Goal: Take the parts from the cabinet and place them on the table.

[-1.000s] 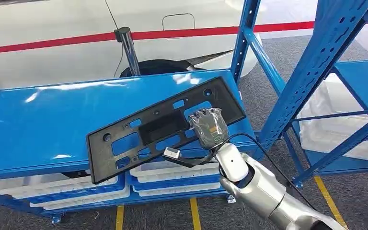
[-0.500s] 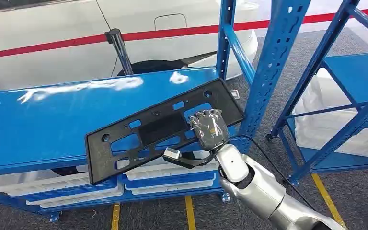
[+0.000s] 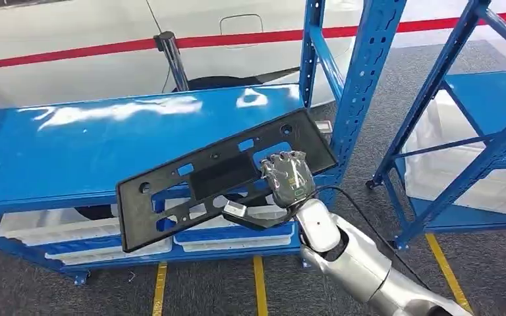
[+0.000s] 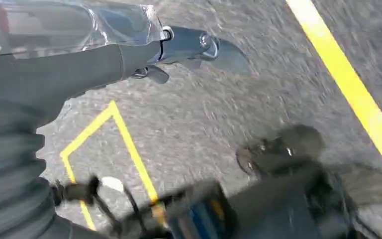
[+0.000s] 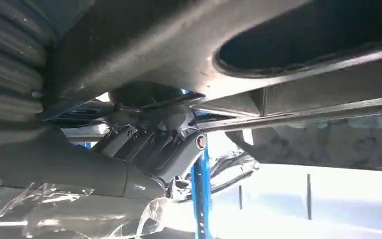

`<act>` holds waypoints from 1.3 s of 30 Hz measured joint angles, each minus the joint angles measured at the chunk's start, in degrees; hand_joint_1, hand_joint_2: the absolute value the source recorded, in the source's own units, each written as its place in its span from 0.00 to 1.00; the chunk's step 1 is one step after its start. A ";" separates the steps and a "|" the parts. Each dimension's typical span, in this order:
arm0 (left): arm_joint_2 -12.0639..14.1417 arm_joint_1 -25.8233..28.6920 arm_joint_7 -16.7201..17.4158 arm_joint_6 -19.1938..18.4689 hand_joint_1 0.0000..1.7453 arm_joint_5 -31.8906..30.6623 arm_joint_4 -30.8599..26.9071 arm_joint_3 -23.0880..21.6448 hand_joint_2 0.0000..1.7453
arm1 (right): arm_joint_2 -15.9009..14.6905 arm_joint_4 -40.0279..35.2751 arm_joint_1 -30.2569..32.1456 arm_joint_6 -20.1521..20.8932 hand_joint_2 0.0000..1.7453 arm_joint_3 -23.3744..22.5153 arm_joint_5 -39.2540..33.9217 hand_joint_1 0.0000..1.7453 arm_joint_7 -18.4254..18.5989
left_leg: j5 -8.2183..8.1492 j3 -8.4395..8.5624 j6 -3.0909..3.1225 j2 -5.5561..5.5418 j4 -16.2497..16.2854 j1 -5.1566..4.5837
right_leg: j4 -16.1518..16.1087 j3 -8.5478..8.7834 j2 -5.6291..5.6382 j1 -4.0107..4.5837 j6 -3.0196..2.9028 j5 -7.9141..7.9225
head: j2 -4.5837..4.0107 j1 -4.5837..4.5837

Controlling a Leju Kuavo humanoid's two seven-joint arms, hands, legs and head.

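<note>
A long black plastic panel (image 3: 197, 178) with several cut-outs hangs tilted in the air over the front edge of the blue shelf (image 3: 72, 145). My right hand (image 3: 288, 178) grips its right part from below, fingers curled over the near edge. The right wrist view looks up at the panel's underside (image 5: 179, 45), with the dark fingers (image 5: 149, 149) pressed against it. My left hand (image 4: 129, 59) hangs over the grey floor, thumb stretched out and nothing in it.
White bins (image 3: 53, 230) sit on the lower level under the blue shelf. A blue rack upright (image 3: 362, 85) stands just right of the panel. A second blue rack (image 3: 487, 99) with white bins is further right. A white car (image 3: 72, 52) is behind. Yellow floor lines (image 3: 258, 289) run below.
The whole picture has shifted, so the camera has moved; the rack uprights now lie further left. The panel stays in my right hand at the same tilt.
</note>
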 joint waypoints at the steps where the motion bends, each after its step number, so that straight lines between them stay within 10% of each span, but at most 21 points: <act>1: 0.02 -0.01 0.00 0.07 0.00 0.00 0.00 -0.07 1.00 | -0.04 -0.07 -0.01 0.00 1.00 0.00 0.02 1.00 -0.04 | 1.01 -0.23 0.13 -0.10 -0.87 0.14 | 1.04 -0.43 0.36 0.06 0.39 -2.41 | 0.00 0.04; 4: -0.20 0.11 0.02 0.02 0.00 -0.02 0.00 -0.33 1.00 | -0.46 -0.07 0.25 0.02 1.00 0.02 0.02 1.00 0.00 | 2.80 -2.34 -0.79 -0.08 -0.83 0.85 | 12.97 -3.38 0.55 -0.65 1.99 -11.09 | 0.00 0.04; 6: -0.37 0.14 0.00 -0.07 0.00 0.07 0.00 -0.35 1.00 | -0.70 -0.09 0.65 0.02 1.00 0.02 0.00 1.00 -0.07 | 3.85 -4.06 -1.47 -0.02 -0.45 1.37 | 16.34 -3.07 0.53 -1.23 3.02 -9.84 | 0.00 0.07; 9: -0.42 -0.33 -0.09 -0.07 0.00 0.09 0.00 -0.33 1.00 | -0.87 -0.11 0.67 0.02 1.00 0.02 0.00 1.00 -0.02 | 4.58 -7.21 -2.63 0.06 2.01 2.33 | 5.25 5.88 0.24 -2.29 4.66 -5.06 | 0.00 0.04; 10: -0.26 -0.45 -0.09 0.00 0.00 0.09 0.00 -0.33 1.00 | -0.92 -0.26 0.62 0.00 1.00 -0.02 0.02 1.00 -0.02 | 4.56 -8.09 -3.03 0.07 3.01 2.05 | 0.99 8.48 0.17 -2.24 5.23 -8.21 | 0.00 0.07; 11: -0.35 -0.56 -0.09 0.02 0.00 0.00 0.00 -0.35 1.00 | -0.79 -0.37 0.63 0.02 1.00 -0.04 0.00 1.00 -0.09 | 4.54 -8.54 -3.34 0.07 3.85 1.98 | 0.85 8.65 0.40 -1.71 3.59 -8.00 | 0.00 -0.15; 15: -0.35 -0.55 -0.28 0.59 0.00 -0.55 0.00 -0.35 1.00 | -1.03 -0.24 0.89 0.35 1.00 -0.04 -0.79 1.00 0.00 | 4.76 -9.43 -4.78 0.06 4.33 2.36 | 1.22 6.94 0.35 -1.84 0.54 -7.48 | 0.00 -0.24; 19: -0.35 -1.13 -0.48 0.66 0.00 -0.92 0.00 -0.35 1.00 | -1.00 -0.20 1.32 0.33 1.00 -0.04 -0.85 1.00 -0.09 | -6.60 -14.09 -5.72 -0.23 19.36 2.44 | 1.31 4.51 0.46 -1.58 -0.64 -5.43 | 0.00 -0.26; 22: -0.35 -1.06 -0.33 0.59 0.00 -0.87 0.00 -0.37 1.00 | -1.05 0.00 1.84 0.35 1.00 -0.04 -0.85 1.00 -0.11 | -5.81 -11.78 -5.32 -0.23 20.91 2.42 | 1.42 2.84 0.68 -1.21 -0.65 -3.99 | 0.00 -0.26; 25: -0.35 -0.27 0.00 0.39 0.00 -1.03 0.00 -0.55 1.00 | -1.00 0.00 1.84 0.35 1.00 -0.04 -0.87 1.00 -0.20 | -2.70 -1.39 -3.51 -0.87 4.90 1.94 | 1.39 1.85 1.07 -1.15 -0.38 -2.92 | 0.00 -0.26; 26: -0.28 -0.10 0.00 0.39 0.00 -1.07 0.00 -0.63 1.00 | -1.02 0.00 1.67 0.35 1.00 -0.06 -0.85 1.00 -0.17 | -2.91 -0.93 -3.41 -0.85 3.37 1.53 | 1.29 1.64 0.89 -0.91 0.19 -2.41 | 0.00 -0.22; 30: -0.37 -0.06 0.00 0.17 0.00 -1.05 0.00 -0.85 1.00 | -1.00 0.04 1.70 0.39 1.00 -0.09 -0.87 1.00 -0.15 | 0.18 -1.53 -1.95 -0.83 1.48 1.22 | -0.54 1.64 0.73 -1.29 2.02 -0.57 | 0.00 -0.26; 35: -0.57 -0.10 -0.17 -0.04 0.00 -1.03 0.00 -1.29 1.00 | -1.53 0.09 1.95 0.57 1.00 -0.02 -0.83 1.00 -0.07 | 3.27 -4.00 -1.40 -0.64 0.70 1.46 | 15.88 -3.27 0.64 -1.18 2.36 -12.68 | 0.00 -0.17; 37: -0.59 -0.17 -0.37 -0.04 0.00 -1.03 0.00 -1.40 1.00 | -1.73 0.11 2.24 0.55 1.00 0.00 -0.83 1.00 -0.07 | 4.30 -5.55 -1.61 -0.60 1.00 1.39 | 16.31 -1.63 0.64 -1.17 2.49 -10.31 | 0.00 -0.20; 39: -0.61 -0.42 -0.50 -0.04 0.00 -1.03 0.00 -1.46 1.00 | -1.81 0.13 2.22 0.50 1.00 0.00 -0.79 1.00 0.00 | 5.06 -7.20 -1.97 -0.58 1.79 1.41 | 8.40 4.29 0.56 -1.19 2.42 -6.31 | 0.00 -0.20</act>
